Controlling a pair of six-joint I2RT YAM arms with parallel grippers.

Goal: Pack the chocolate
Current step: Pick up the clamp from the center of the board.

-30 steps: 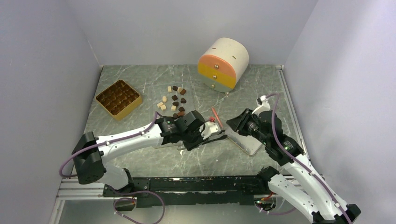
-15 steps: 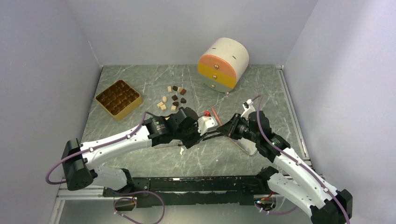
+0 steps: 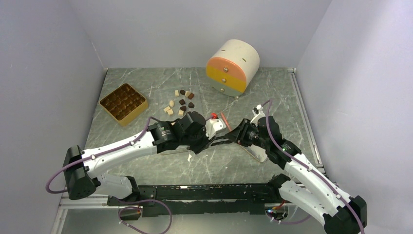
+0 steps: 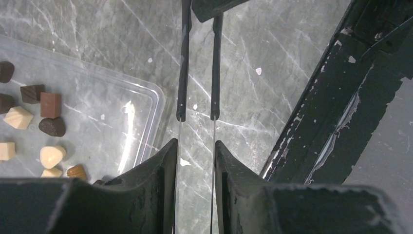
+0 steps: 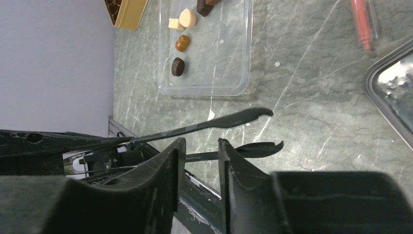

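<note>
Small dark, brown and cream pieces of chocolate (image 3: 182,101) lie loose behind my left arm; the left wrist view shows them (image 4: 50,105) on a clear plastic sheet (image 4: 141,105). My left gripper (image 3: 207,142) (image 4: 195,142) is shut on black tweezers (image 4: 183,63), whose two prongs stick out over the marble. The right gripper (image 3: 238,136) (image 5: 201,140) sits at the tweezers' tips (image 5: 219,120) with its jaws slightly apart. One prong crosses just beyond that gap, and I cannot make out any contact. The golden-brown compartmented tray (image 3: 123,102) stands at the far left.
A thin orange-red stick (image 3: 225,120) lies just behind the two grippers. A round cream, orange and yellow drawer unit (image 3: 233,67) stands at the back. A shiny metal tray (image 5: 389,92) lies under the right arm. A black rail (image 4: 321,112) runs along the table's near edge.
The right gripper has swung left and now meets the tweezers' tips. My left arm has risen a little with the tweezers in it. Little moved in the last half second.
</note>
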